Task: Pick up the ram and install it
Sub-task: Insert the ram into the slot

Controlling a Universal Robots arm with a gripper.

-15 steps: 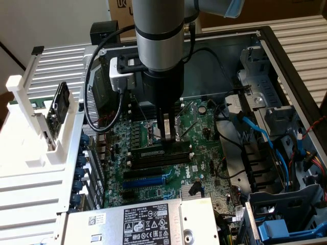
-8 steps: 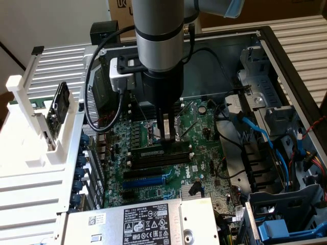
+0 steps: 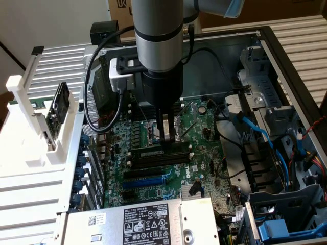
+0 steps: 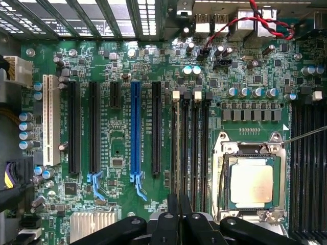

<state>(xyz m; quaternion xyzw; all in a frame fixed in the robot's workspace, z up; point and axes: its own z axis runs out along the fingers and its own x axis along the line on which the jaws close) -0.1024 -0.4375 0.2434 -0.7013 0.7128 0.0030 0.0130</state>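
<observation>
The ram point(image 3: 60, 104) is a dark-green stick in my gripper, at the memory slots inside the case. My gripper point(image 3: 164, 138) hangs inside the open computer case, holding the ram. It is just above the black memory slots point(image 3: 159, 154). Its fingers are shut with the ram between them. In the wrist view the gripper point(image 4: 179, 201) hovers over the near end of the black memory slots point(image 4: 190, 148), whose white end clips show at the far end.
The CPU socket point(image 4: 250, 184) lies beside the slots, with more black slots point(image 4: 309, 163) past it. A blue expansion slot point(image 4: 135, 132) and a power supply point(image 3: 143, 222) are nearby. Blue cables point(image 3: 255, 130) and a drive cage point(image 3: 286, 214) crowd the exterior view's right.
</observation>
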